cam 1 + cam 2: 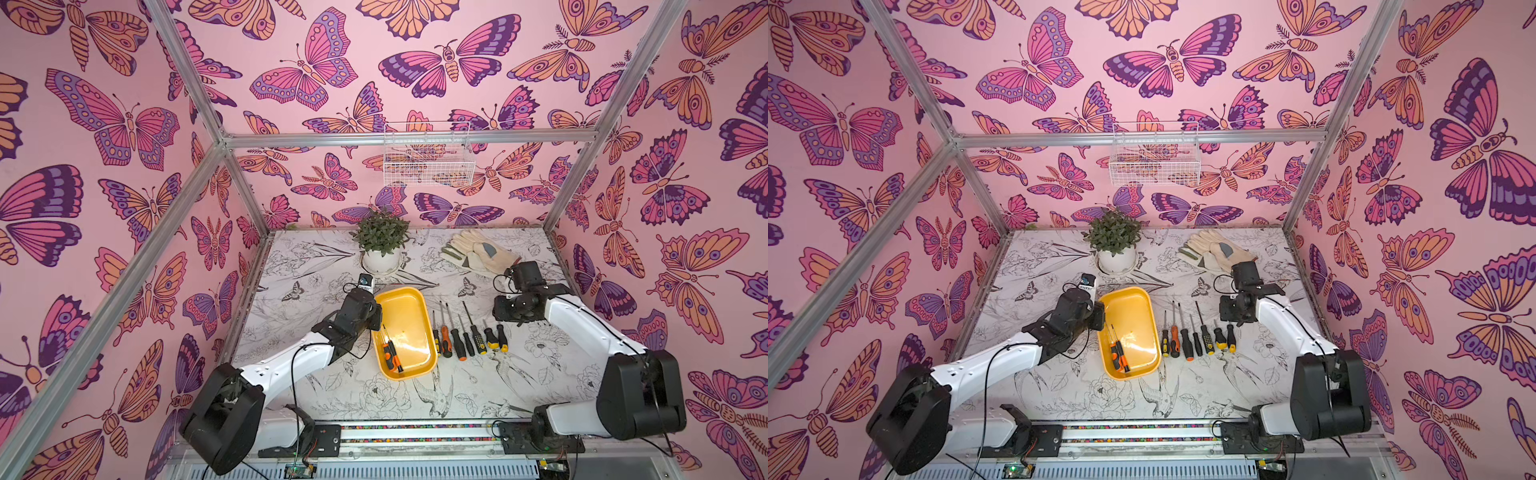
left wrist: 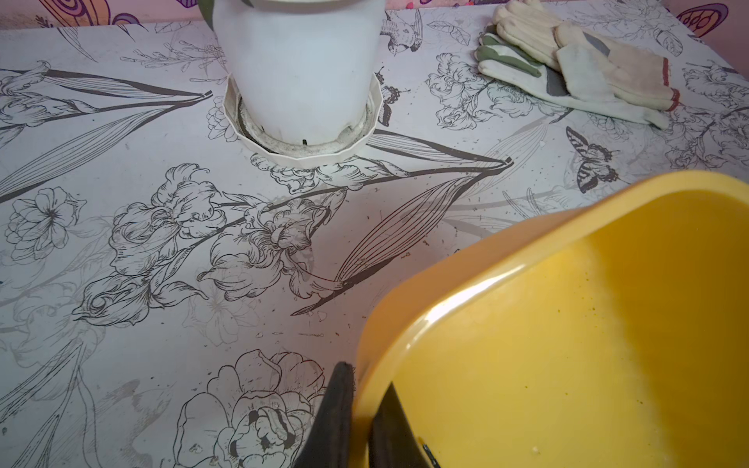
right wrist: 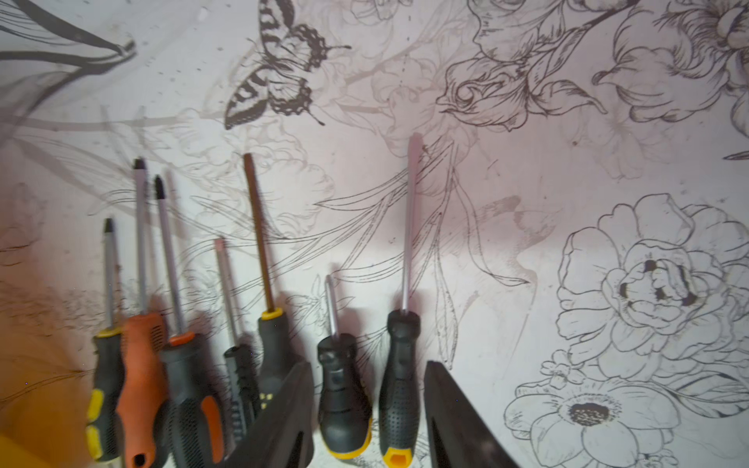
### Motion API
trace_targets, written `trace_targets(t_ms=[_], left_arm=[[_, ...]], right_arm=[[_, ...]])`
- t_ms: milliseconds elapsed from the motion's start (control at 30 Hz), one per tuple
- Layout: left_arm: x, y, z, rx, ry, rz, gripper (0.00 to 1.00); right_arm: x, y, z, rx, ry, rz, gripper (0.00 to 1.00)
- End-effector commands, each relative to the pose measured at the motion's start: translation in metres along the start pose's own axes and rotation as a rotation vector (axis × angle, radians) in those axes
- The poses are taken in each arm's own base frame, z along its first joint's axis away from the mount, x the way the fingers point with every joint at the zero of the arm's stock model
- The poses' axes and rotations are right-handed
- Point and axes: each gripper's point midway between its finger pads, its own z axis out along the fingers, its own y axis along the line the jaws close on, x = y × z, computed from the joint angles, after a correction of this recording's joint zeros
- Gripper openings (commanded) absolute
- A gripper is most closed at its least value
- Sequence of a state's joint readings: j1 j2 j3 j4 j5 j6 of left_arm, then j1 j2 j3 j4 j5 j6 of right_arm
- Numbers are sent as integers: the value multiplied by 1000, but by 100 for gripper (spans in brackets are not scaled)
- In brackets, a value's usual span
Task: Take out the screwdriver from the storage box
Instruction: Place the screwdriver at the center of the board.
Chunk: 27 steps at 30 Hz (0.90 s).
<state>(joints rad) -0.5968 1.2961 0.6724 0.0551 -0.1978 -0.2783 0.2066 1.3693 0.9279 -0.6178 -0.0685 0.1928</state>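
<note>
L gripper (image 2: pixel 364 401) clamped on storage box (image 1: pixel 409 316) left rim, judged to steady it for picking. R gripper (image 3: pixel 369 366) jaws apart, holding nothing, over two end handles of driver row (image 1: pixel 467 336) on table (image 1: pixel 519 374) beside box. Two screwdrivers (image 1: pixel 391 354) lie inside box, near-left corner, tips pointing away — extraction incomplete.

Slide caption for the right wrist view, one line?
Right gripper, fingers open, frames the end two of seven screwdrivers lined up on the floral table.
</note>
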Motion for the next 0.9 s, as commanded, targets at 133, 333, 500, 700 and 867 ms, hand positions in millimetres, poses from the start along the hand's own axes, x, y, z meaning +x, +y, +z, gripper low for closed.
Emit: trace_targets(t_ms=[133, 333, 500, 700, 867], left_arm=[[17, 3, 4, -12, 55, 49, 0], [15, 2, 4, -10, 51, 51, 0], [13, 1, 4, -9, 48, 52, 0], [14, 2, 4, -12, 51, 51, 0], [14, 2, 4, -11, 54, 50, 0]], right_arm=[[1, 46, -33, -121, -74, -23, 53], [9, 90, -58, -128, -130, -140, 54], [25, 131, -68, -137, -151, -243, 55], [40, 165, -67, -202, -145, -264, 59], [52, 193, -63, -245, -142, -288, 59]])
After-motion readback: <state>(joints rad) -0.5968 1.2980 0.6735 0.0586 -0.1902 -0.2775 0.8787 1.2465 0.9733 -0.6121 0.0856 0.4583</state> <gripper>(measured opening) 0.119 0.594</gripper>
